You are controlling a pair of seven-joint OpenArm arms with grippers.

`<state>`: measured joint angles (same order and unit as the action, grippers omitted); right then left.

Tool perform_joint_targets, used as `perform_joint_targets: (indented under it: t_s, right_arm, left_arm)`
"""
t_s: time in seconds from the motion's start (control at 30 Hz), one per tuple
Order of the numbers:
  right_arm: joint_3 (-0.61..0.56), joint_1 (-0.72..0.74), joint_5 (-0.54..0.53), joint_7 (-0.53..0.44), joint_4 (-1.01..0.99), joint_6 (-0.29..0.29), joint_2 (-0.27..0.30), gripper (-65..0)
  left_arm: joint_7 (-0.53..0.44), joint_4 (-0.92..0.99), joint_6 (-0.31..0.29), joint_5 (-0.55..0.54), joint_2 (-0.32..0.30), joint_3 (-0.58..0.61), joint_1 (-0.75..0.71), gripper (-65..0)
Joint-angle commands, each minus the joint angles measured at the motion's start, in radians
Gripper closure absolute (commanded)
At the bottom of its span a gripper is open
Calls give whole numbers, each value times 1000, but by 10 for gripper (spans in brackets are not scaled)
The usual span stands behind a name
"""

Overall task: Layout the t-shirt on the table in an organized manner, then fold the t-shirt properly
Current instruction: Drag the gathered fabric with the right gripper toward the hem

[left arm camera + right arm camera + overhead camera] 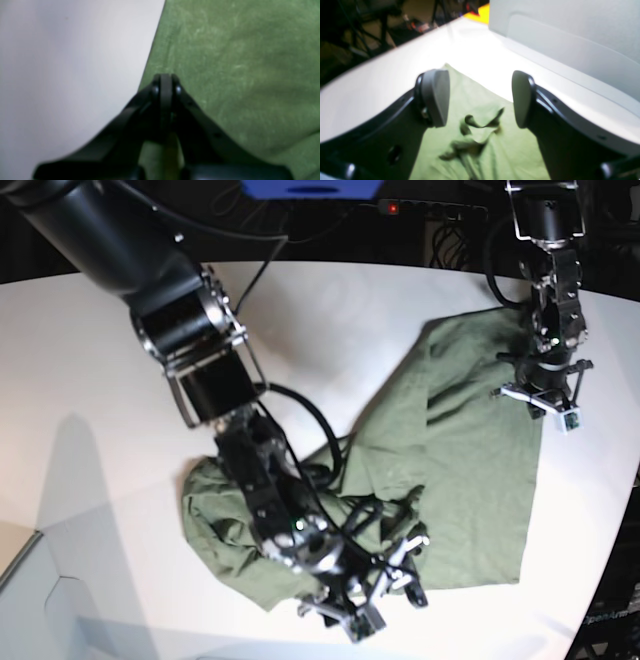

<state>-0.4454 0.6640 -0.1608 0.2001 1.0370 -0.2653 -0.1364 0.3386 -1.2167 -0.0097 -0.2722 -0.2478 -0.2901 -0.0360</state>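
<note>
crumpled t-shirt under open right tool

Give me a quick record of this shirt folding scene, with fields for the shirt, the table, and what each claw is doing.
garment: olive-green t-shirt, partly spread, bunched and wrinkled at the near side
surface: white table
left claw: shut, at the t-shirt's edge next to bare table; whether it pinches cloth cannot be told
right claw: open, above a crumpled fold of the t-shirt, holding nothing
layout: not yet flat; folding not begun
</note>
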Motion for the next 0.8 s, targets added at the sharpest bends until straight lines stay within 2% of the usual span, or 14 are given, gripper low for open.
perform_joint_targets:
  t_s: [0.0, 0.1, 0.3, 0.43, 0.57, 0.6, 0.67, 0.77]
  right_arm:
    - [-2, -11, -1, 3, 27, 1, 27, -366]
    - [-3, -105, 0, 3, 19, 1, 90, -365]
    - [4, -180, 0, -80, -105, 1, 211, -365]
    - [4, -181, 0, -164, -243, 1, 246, -365]
    - [3, -178, 0, -245, -301, 1, 257, -359]
    - [3, -178, 0, -256, -301, 1, 257, -339]
    - [3, -166, 0, -264, -301, 1, 257, -254]
    - [4, -129, 0, -258, -301, 1, 257, -75]
  left_arm:
    - [37, -4, 4, 3, -3, 1, -2, -2]
    - [35, -4, 4, 3, -3, 1, 0, -2]
    - [34, -2, 4, 3, -3, 1, 0, -2]
    - [30, 1, 4, 3, -3, -1, 0, -2]
    - [32, 2, 4, 3, -3, -1, 0, -2]
    - [32, 2, 4, 3, -3, -1, 0, -2]
    - [34, 2, 4, 3, -3, -1, 0, -2]
    - [34, 4, 4, 3, -3, -1, 0, -2]
